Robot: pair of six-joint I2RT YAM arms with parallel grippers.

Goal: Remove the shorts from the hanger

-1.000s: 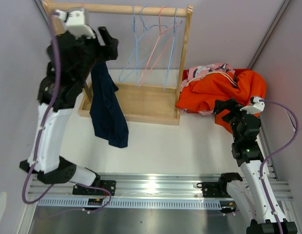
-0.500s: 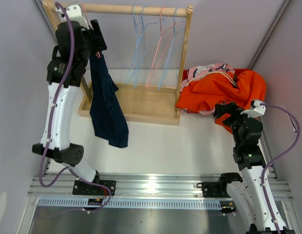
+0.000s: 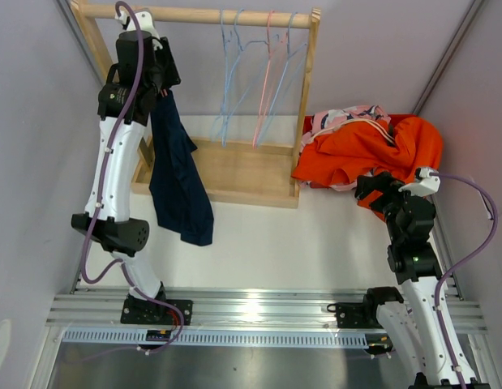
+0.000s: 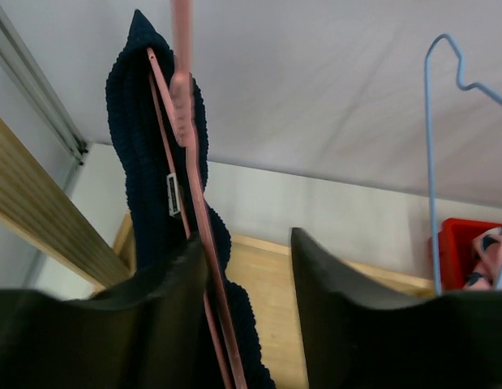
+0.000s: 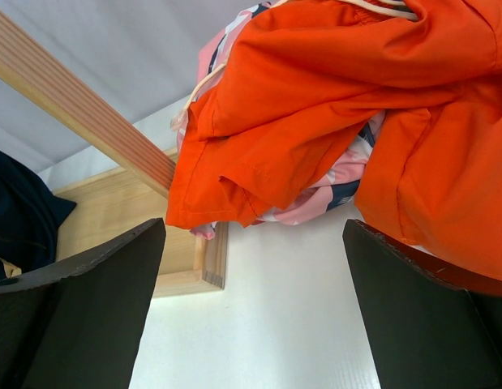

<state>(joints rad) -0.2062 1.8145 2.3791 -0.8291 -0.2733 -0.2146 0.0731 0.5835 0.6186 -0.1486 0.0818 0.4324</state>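
The plain navy shorts (image 3: 182, 186) hang from a pink hanger (image 4: 190, 162) at the left end of the wooden rod (image 3: 202, 14), their waistband (image 4: 141, 162) draped over the wire. My left gripper (image 3: 164, 74) is raised to the top of them. It is closing (image 4: 251, 324), and the hanger wire and waistband run along the inner side of its left finger (image 4: 153, 324). The bright orange shorts (image 3: 364, 150) lie heaped at the right over a pink printed pair (image 3: 340, 120). My right gripper (image 3: 374, 185) is open and empty (image 5: 251, 308) just below the orange heap (image 5: 315, 97).
Several empty blue and pink hangers (image 3: 263, 81) hang on the rod. The rack's wooden base tray (image 3: 242, 174) sits below. A red bin (image 3: 307, 123) holds the heap at the right. Walls close in on both sides.
My left arm has moved down and its gripper has shifted left and closer to the rod at the top of the navy shorts. The empty hangers have swung. The right arm has barely moved.
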